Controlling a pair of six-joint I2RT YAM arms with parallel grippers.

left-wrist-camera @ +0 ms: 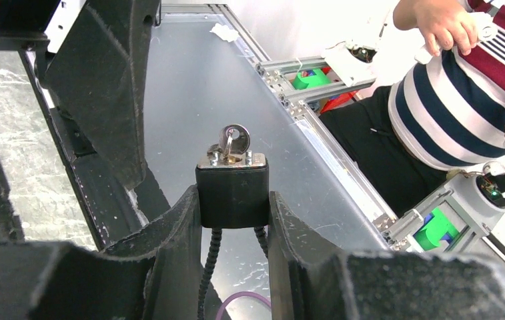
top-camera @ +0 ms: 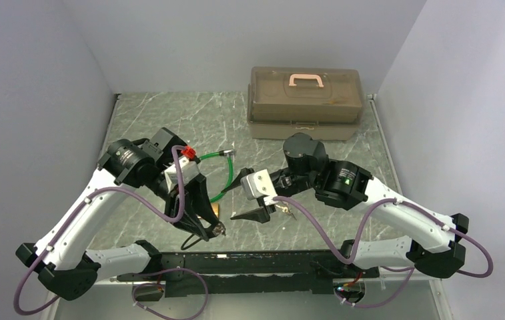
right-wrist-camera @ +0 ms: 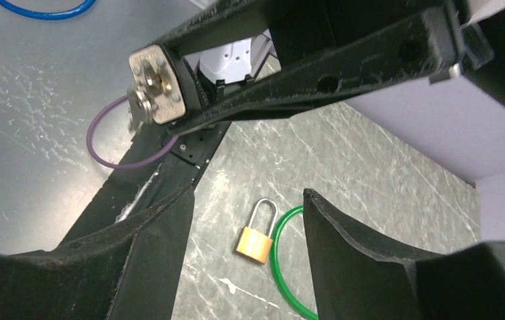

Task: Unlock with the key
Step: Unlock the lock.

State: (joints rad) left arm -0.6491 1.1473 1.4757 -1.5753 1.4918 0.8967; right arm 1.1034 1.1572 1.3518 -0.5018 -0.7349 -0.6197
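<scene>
Two tools were entered. Left tool [left-wrist-camera: 233,197]: was clamped on the black lock [left-wrist-camera: 231,193], keyway outward. Key [left-wrist-camera: 234,139]: stood seated in that keyway, bow free. Right tool [right-wrist-camera: 248,193]: jaws were wide and empty, not touching the key, with a brass padlock [right-wrist-camera: 256,241] lying on the surface [right-wrist-camera: 369,173] beyond. Handling note, as judged: pinch the bow across its flats, twist about the keyway's axis, no sideways pull; left grip to resist.

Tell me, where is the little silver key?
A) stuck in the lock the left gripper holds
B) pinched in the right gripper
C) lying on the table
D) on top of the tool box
A: the key pokes out of the black lock clamped in the left gripper, while the right gripper is open and empty.
</scene>
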